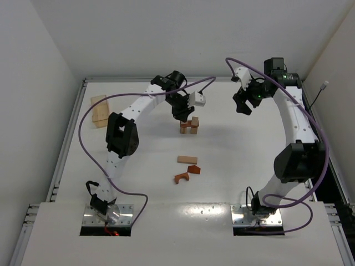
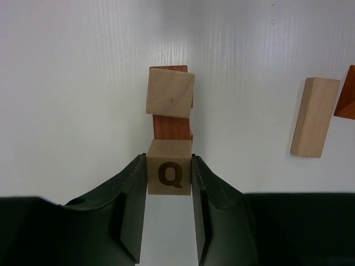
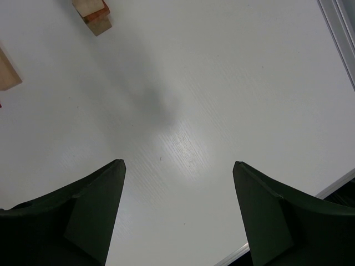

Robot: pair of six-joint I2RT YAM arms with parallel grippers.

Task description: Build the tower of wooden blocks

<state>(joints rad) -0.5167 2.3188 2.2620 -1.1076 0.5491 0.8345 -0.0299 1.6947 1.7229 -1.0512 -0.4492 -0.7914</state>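
Observation:
The wood block tower stands at mid-table. In the left wrist view it shows as a reddish-brown bar with a pale tan cube on its far end. My left gripper is shut on a tan cube marked Q, right at the bar's near end; I cannot tell whether the cube touches the bar. My right gripper is open and empty, raised to the right of the tower, over bare table in its own view. The tower shows at that view's top left.
Loose blocks lie nearer the arms: a tan bar, a reddish wedge and a reddish arch. The tan bar also shows in the left wrist view. A larger pale wooden box stands at the left edge.

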